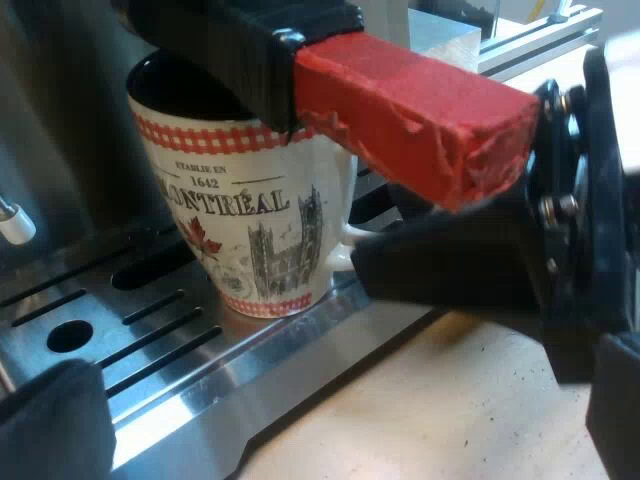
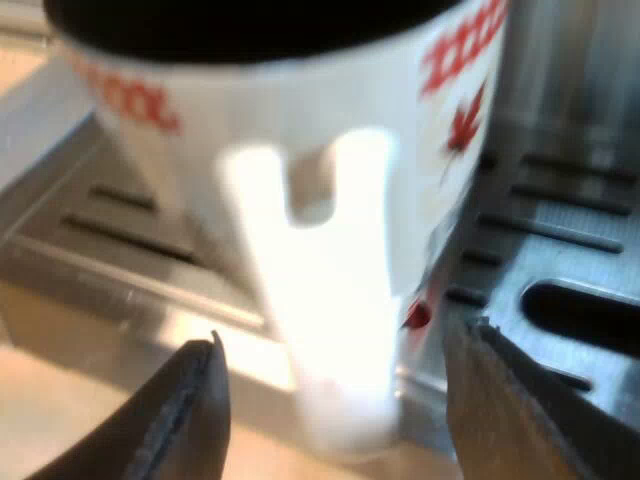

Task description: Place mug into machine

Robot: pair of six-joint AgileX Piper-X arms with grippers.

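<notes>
- Though hard to call complete with an arm so near, reads as nearly done: finds the mug (image 1: 250, 220) standing upright at the front of the espresso machine (image 1: 50, 120), leaving, by judgement, only a clean retreat without nudging it.
- Beyond the tray's six o'clock rim, taking the machine's back wall as twelve o'clock from the mug: pale wooden table (image 1: 450, 400), matte and faintly speckled.
- At twelve o'clock, brushed grey steel wall, smooth and dull.
- Underneath, drip tray (image 1: 150, 345) of shiny sheet metal, flat, cut with long slots and a round hole; carries the mug's base close to its six o'clock rim.
- Glossy white ceramic for the mug, slightly flared, dark inside, with red checked bands, maple leaves and "MONTRÉAL" print; looped handle (image 2: 320, 300) at roughly five o'clock.
- Overhead, holder (image 1: 250, 50) locked in, dark grip ending in a blocky red end (image 1: 420, 110), chipped and rough at the tip.
- At the looped handle, right gripper (image 2: 342, 335): spread open, black fingers flanking it, not seen touching, gripping nothing.
- Off the tray's six o'clock rim, left gripper (image 1: 335, 410): fingers wide apart, empty.
</notes>
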